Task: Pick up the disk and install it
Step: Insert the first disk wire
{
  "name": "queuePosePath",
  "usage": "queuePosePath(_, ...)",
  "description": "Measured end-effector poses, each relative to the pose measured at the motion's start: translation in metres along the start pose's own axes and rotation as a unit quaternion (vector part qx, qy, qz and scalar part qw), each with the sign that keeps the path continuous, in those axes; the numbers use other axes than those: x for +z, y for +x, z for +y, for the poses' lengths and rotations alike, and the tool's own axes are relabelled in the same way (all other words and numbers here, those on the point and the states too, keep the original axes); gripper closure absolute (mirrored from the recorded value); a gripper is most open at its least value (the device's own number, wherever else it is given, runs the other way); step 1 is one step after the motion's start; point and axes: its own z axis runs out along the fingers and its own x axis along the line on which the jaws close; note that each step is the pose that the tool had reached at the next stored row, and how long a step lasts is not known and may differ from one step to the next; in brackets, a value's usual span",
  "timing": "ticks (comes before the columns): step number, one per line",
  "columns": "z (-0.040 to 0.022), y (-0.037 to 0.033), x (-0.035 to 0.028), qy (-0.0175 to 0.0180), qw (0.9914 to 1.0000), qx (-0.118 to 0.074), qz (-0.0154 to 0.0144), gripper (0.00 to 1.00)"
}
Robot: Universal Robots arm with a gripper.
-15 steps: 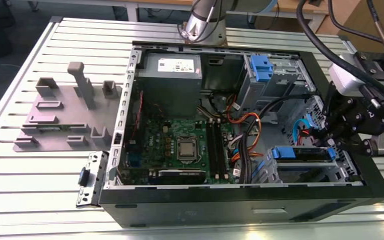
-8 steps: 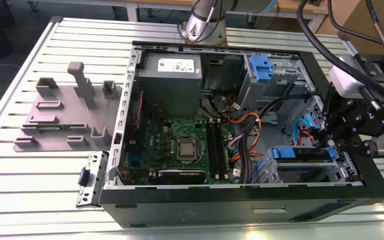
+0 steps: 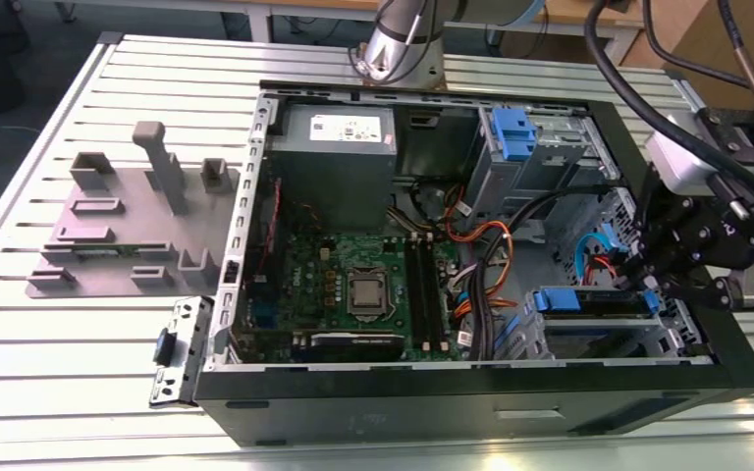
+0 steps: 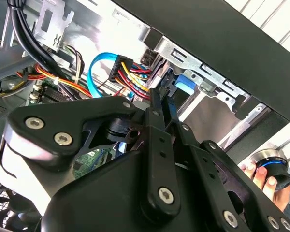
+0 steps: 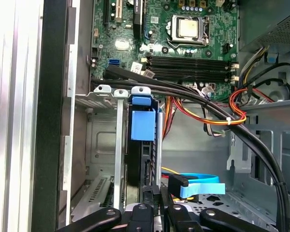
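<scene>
1. Inside the open computer case (image 3: 482, 388), at the drive cage (image 3: 613, 339), the disk (image 5: 143, 145) stands on edge in its slot.
2. The tool (image 5: 157, 203) sits directly above it, pointing down, apparently clenched on its top edge.

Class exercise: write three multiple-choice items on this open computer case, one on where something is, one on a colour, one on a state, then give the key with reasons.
1. Where does the grey plastic stand sit in the exterior view?
A. inside the case
B. on the slatted table, toward the view's left of the case
C. on the power supply

2. What colour is the bracket tab in the drive bay?
A. blue
B. red
C. green

3. What is the state of the computer case?
A. closed
B. upright
C. lying with its side open

Key: B, the stand rests outside the case; A, blue shows plainly in the first wrist view; C, the motherboard is exposed.
</scene>
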Motion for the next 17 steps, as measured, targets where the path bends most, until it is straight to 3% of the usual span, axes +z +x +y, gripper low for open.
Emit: queuePosePath(17, -0.0009, 0.0053, 0.0014, -0.0001, 1.0, -0.001, 0.0002, 0.82)
